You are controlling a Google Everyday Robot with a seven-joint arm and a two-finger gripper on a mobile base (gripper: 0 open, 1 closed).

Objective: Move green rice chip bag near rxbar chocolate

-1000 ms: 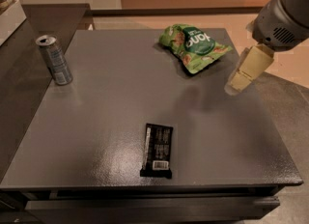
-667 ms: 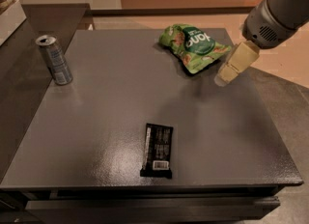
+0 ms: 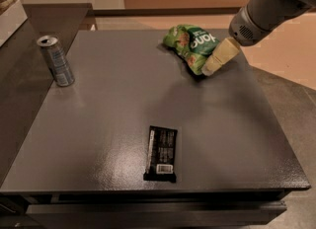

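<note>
The green rice chip bag (image 3: 191,44) lies crumpled on the dark table (image 3: 113,109) at the far right. The rxbar chocolate (image 3: 162,152) lies flat near the table's front edge, well apart from the bag. My gripper (image 3: 213,65) comes in from the upper right on a grey arm (image 3: 269,8). Its cream-coloured fingers (image 3: 220,55) hover over the bag's right edge, well above the table.
A silver drink can (image 3: 56,60) stands upright at the table's left edge. A lower dark surface (image 3: 24,75) runs along the left. A white box corner (image 3: 10,13) shows at the top left. Tan floor (image 3: 291,55) lies to the right.
My gripper has moved left and toward the green rice chip bag, from clear of its right side to above its right edge. The bag, bar and can have not moved.
</note>
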